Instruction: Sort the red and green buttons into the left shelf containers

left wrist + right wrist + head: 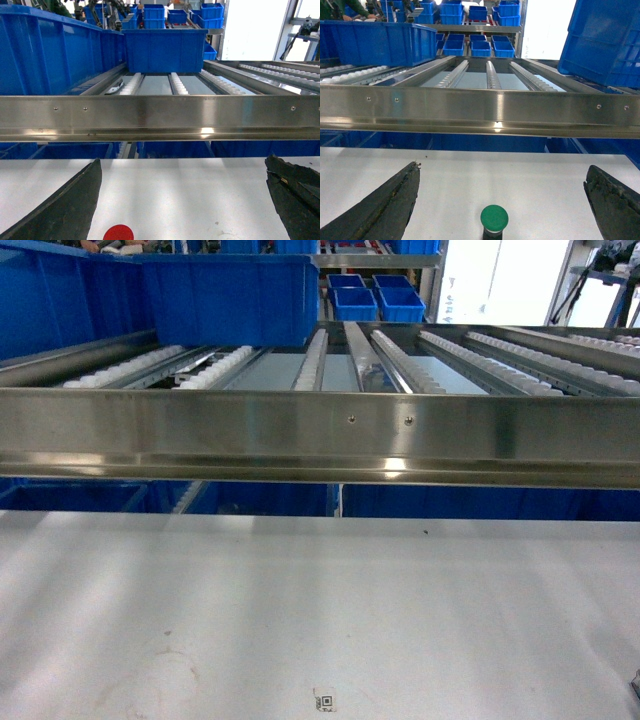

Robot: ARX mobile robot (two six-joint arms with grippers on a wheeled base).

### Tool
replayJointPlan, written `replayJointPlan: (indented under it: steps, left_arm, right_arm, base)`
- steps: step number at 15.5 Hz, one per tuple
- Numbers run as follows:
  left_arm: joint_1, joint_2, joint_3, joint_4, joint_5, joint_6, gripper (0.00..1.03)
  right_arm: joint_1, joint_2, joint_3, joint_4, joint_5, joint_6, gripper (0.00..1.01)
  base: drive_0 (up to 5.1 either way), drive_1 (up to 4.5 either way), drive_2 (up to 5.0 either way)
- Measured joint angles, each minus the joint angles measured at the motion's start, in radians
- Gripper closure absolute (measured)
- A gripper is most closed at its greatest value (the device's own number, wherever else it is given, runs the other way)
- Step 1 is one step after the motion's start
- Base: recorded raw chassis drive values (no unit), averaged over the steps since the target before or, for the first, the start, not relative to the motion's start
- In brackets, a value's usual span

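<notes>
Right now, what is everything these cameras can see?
Red button: one, red cap, on the white table between the left fingers.
Green button: one, green cap on a dark body, on the table between the right fingers.
Table: one, white, in front of the shelf.
Shelf: one, bare steel, front rail across each view with roller tracks behind.
Large bins: several, blue, on the shelf's left side; one more at the right in the right wrist view.
Small bins: several, blue, on a far rack.
Left gripper: black fingers wide apart, holding nothing.
Right gripper: black fingers wide apart, holding nothing.
</notes>
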Motion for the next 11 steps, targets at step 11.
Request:
replayJointPlan:
  steps: [11]
  left_arm:
    - [0.157,0.336,0.0,0.368,0.161,-0.009,0.05]
  right_arm:
    - [0.008,0.305,0.001,0.25,-0.006,-0.025,0.03]
  base:
    - [0.0,0.0,0.0]
